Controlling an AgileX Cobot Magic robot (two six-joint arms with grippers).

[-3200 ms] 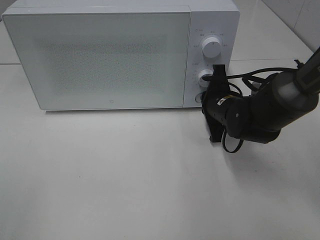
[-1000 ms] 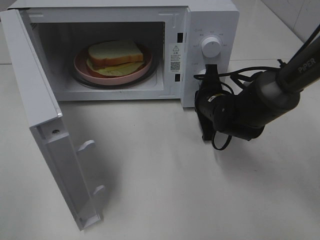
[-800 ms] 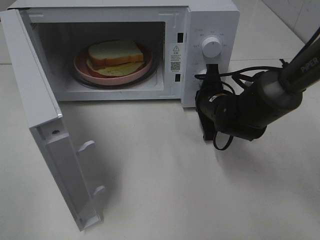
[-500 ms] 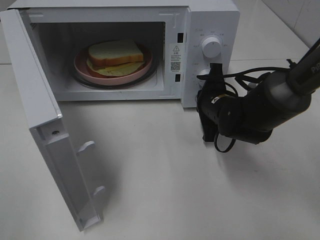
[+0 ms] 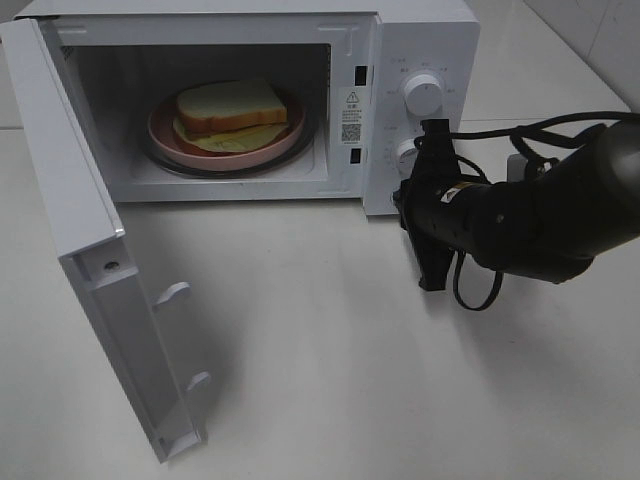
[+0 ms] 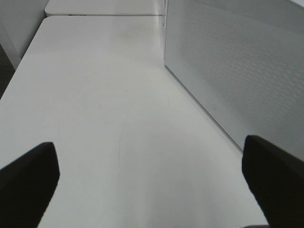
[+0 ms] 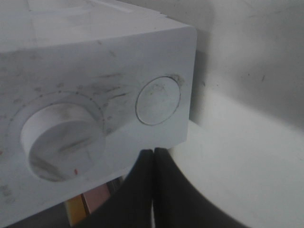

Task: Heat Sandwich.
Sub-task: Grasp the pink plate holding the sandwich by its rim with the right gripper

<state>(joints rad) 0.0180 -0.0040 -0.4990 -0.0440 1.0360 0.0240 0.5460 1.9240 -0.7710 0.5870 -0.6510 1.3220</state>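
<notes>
The sandwich (image 5: 232, 105) lies on a round pink plate (image 5: 160, 130) inside the white microwave (image 5: 420, 30), whose door (image 5: 80, 220) stands wide open to the left. My right gripper (image 5: 402, 198) is shut and holds nothing. It sits just in front of the lower end of the control panel. In the right wrist view its closed fingertips (image 7: 153, 156) point just below the round button (image 7: 158, 100), beside a dial (image 7: 62, 141). My left gripper (image 6: 147, 145) is open over bare table, with the door's outer face (image 6: 237, 71) beside it. It does not show in the exterior high view.
The open door juts toward the front left of the white table (image 5: 320, 380). Two dials (image 5: 422, 92) sit on the panel above my right gripper. Black cables (image 5: 480, 290) hang from the right arm.
The microwave door, shut in the earliest frame, now stands open. Over the last second my right gripper has drawn back a little from the panel, to the right.
</notes>
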